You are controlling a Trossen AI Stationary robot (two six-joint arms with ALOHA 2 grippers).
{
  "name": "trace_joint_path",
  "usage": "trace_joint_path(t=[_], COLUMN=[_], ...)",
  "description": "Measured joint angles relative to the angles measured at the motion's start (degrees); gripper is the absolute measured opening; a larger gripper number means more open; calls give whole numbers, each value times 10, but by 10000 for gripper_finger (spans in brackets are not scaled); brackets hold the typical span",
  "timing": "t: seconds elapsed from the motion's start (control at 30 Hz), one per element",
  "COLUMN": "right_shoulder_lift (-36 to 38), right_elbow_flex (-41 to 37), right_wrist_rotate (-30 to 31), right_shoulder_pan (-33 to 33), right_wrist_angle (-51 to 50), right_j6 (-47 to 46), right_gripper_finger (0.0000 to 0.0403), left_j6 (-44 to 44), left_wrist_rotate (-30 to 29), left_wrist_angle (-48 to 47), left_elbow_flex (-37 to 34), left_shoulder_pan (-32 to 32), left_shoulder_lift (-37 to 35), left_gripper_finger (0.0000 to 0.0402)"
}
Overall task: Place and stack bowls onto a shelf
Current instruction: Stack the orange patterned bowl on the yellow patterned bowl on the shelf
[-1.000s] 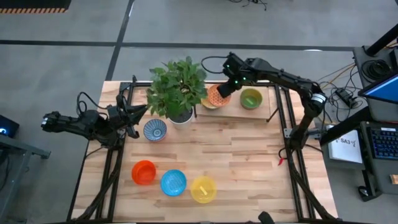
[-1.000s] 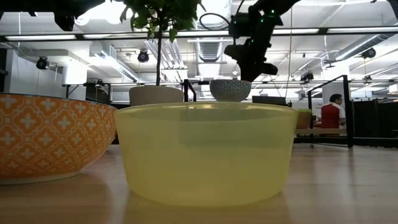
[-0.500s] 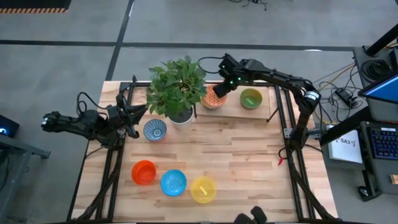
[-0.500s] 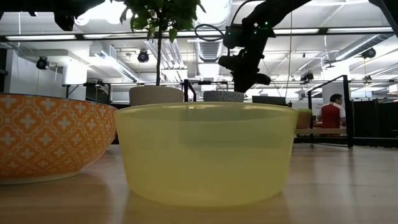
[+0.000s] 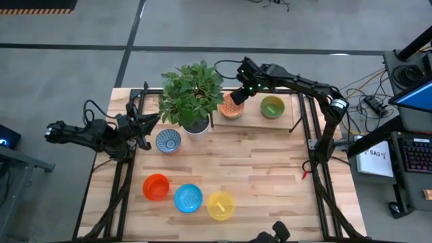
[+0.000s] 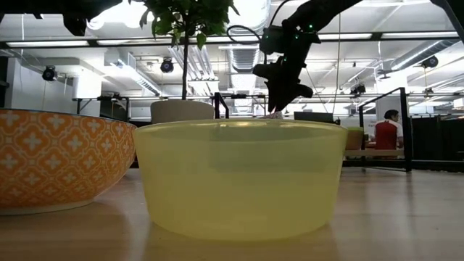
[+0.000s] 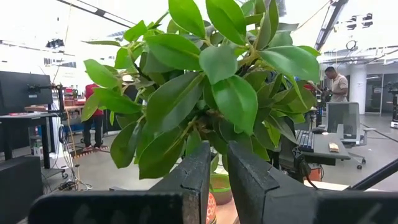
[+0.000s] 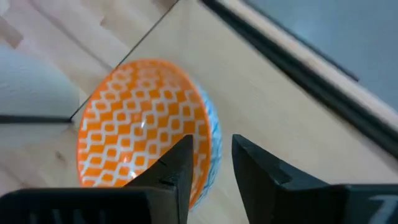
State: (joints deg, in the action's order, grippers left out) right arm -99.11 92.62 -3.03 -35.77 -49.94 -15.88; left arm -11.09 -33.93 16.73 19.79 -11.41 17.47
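My right gripper (image 5: 238, 96) reaches over the shelf (image 5: 253, 116), a light plank at the table's far right, and is part open at the orange patterned bowl (image 5: 230, 109) (image 8: 143, 134). In the low view the gripper (image 6: 278, 109) shows, but the bowl is hidden behind the yellow bowl (image 6: 239, 177). A green bowl (image 5: 273, 106) sits on the shelf to the right. A blue-white bowl (image 5: 168, 141) stands on the table near my left gripper (image 5: 144, 125), which waits shut at the left edge. Orange-red (image 5: 156, 187), blue (image 5: 188, 198) and yellow (image 5: 221, 205) bowls sit near the front. My right gripper is astride the orange patterned bowl's rim (image 8: 207, 146) on the side toward the green bowl. One finger (image 8: 177, 163) is inside the bowl and the other (image 8: 256, 168) is outside its bluish wall. The fingers slant down from above. The bowl sits upright on the shelf plank.
A leafy plant (image 5: 192, 91) in a white pot (image 5: 197, 126) stands just left of the shelf, close to the orange patterned bowl, and fills the left wrist view (image 7: 205, 81). Thin black posts (image 5: 297, 118) frame the shelf. Bare tabletop (image 5: 270, 175) lies in the middle and right.
My right gripper has moved down and slightly toward the table's left and has partly opened at the rim of the orange patterned bowl. The bowl, held clear above the shelf a second ago, has been lowered onto the plank and has dropped out of sight behind the yellow bowl in the low view.
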Motion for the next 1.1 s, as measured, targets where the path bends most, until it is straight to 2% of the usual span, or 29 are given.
trace_joint_path(t=[0.13,0.4,0.67,0.83,1.1], right_shoulder_lift=[1,-1,-1,31,52], right_elbow_flex=[0,-18,-41,-39,-68], right_wrist_rotate=[16,17,21,31,31], right_shoulder_pan=[0,0,0,3,42], right_wrist_angle=[23,50,60,65,59], right_j6=[4,10,15,20,23], right_gripper_finger=[88,15,9,9,9], left_j6=[0,-3,-3,-3,-5], left_wrist_rotate=[0,0,0,0,0], left_wrist_angle=[0,0,0,0,0], left_elbow_flex=[0,0,0,0,0], left_shoulder_pan=[0,0,0,0,0], left_shoulder_lift=[0,0,0,0,0], left_gripper_finger=[38,38,38,38,38])
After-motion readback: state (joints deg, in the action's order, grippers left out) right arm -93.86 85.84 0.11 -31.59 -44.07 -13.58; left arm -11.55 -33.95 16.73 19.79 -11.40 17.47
